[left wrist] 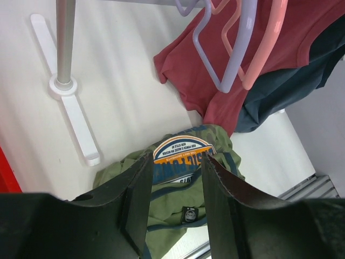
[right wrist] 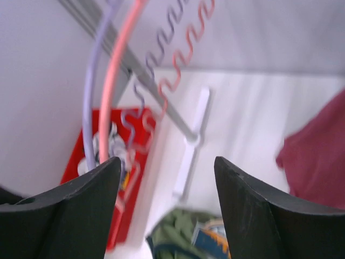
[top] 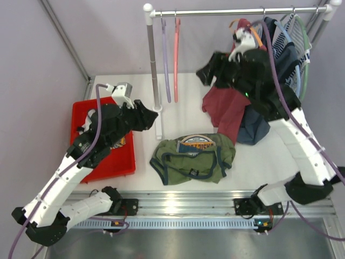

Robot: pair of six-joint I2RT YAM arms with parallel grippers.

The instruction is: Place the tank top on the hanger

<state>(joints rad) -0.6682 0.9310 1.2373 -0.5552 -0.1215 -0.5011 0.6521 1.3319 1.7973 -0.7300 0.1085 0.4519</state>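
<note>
I'm only starting: left fingers and right fingers are hanging released, empty. The tank top is lying crumpled on the table; the hanger is dangling on the rail, needing fetching next, I reckon.

Olive-green tank top with navy trim, crumpled in a loose heap, round orange-and-blue chest print facing up, lying on the white surface toward 6 o'clock, thin salmon-pink hanger hanging from the rail, at 12 o'clock from it, well apart.
</note>
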